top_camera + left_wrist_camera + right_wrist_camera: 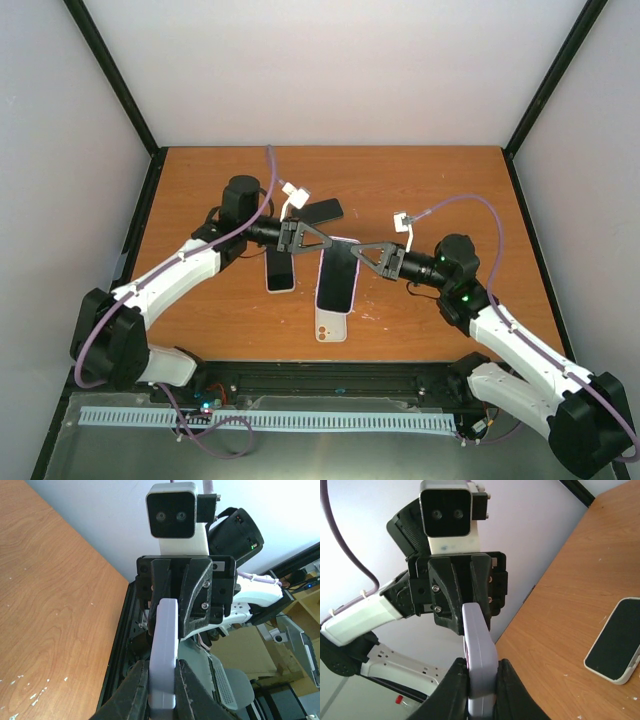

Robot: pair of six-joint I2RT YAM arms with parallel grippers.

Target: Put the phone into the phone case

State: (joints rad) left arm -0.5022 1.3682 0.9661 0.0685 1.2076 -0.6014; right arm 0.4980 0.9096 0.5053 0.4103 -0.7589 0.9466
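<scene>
A pale lavender phone case (329,328) is held between both grippers over the table's middle. A black phone (338,276) lies against the case, and a separate pale piece with camera holes lies on the table below. I cannot tell whether the phone is seated. My left gripper (322,240) is shut on the case's left edge, and my right gripper (357,253) is shut on its right edge. In the left wrist view the case (165,640) shows edge-on between my left gripper (162,675). In the right wrist view the case (477,635) shows edge-on in my right gripper (481,675).
A second black-faced phone with a white rim (281,270) lies flat to the left of the held case; it also shows in the right wrist view (615,647). A dark phone (325,210) lies behind the left gripper. Black frame posts stand at the table's back corners.
</scene>
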